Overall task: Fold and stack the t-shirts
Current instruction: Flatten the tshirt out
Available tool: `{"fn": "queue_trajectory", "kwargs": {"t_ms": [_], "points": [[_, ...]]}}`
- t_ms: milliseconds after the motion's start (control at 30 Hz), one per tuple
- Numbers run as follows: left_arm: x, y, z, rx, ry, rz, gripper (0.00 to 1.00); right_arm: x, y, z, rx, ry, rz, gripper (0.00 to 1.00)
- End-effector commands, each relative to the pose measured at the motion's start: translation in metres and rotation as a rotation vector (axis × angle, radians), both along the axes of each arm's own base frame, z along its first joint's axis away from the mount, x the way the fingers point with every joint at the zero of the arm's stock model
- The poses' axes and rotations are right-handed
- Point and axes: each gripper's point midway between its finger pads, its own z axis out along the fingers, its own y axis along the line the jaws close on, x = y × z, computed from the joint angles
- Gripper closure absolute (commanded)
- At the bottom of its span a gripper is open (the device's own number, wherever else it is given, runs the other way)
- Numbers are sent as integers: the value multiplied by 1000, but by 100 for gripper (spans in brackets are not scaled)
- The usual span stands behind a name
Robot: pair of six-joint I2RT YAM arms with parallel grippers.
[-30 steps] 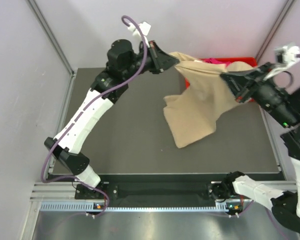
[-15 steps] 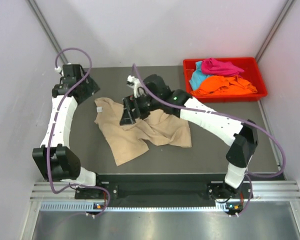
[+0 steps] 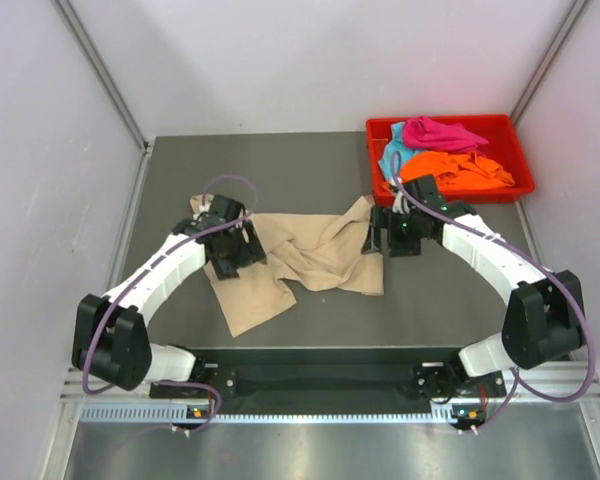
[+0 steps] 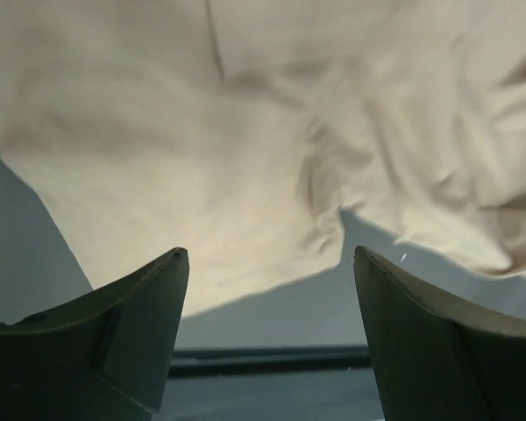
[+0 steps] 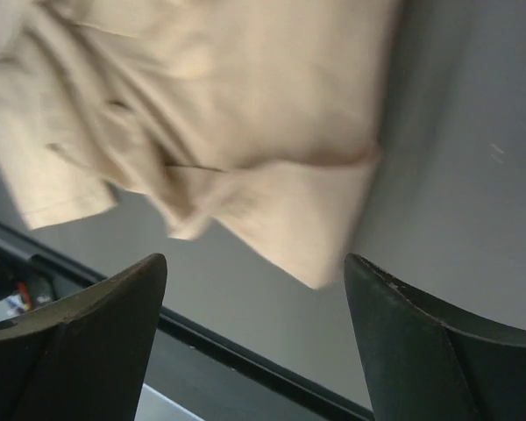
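Both sets of jaws stand open with nothing between them: left jaws over the left side of the beige t-shirt (image 3: 310, 255), right jaws at its right end. It lies crumpled, layers overlapping, about the middle of the tabletop (image 3: 280, 170), a little toward the left edge. If I close now, I judge I could pinch a loose fold or two layers at once, and the spread would twist. On the right, the hem corner may slip out. The magenta shirt (image 3: 440, 133), orange shirt (image 3: 460, 170) and teal shirt (image 3: 392, 150) lie in the red tray (image 3: 450, 197) at the far right corner.

free: bare table (image 3: 280, 170) behind beige shirt (image 3: 320, 250) | obstacle: red tray (image 3: 495, 196) far right
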Motion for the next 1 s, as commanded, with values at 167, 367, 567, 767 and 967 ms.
{"fn": "queue_trajectory", "kwargs": {"t_ms": [167, 367, 567, 767, 967], "points": [[-3, -16, -38, -87, -16, 117, 35, 5, -38, -41, -54, 9, -52, 9], [54, -34, -26, -58, -83, -24, 22, 17, -30, -51, -21, 32, -59, 11], [98, -48, -53, -23, -42, -63, 18, 23, -17, -54, 18, 51, -63, 12], [128, -53, -87, -18, 24, -70, 39, 21, -1, -63, 11, 81, -32, 16], [164, 12, -70, -7, -17, 115, 100, 28, 17, -68, -22, 74, -5, 55]]}}
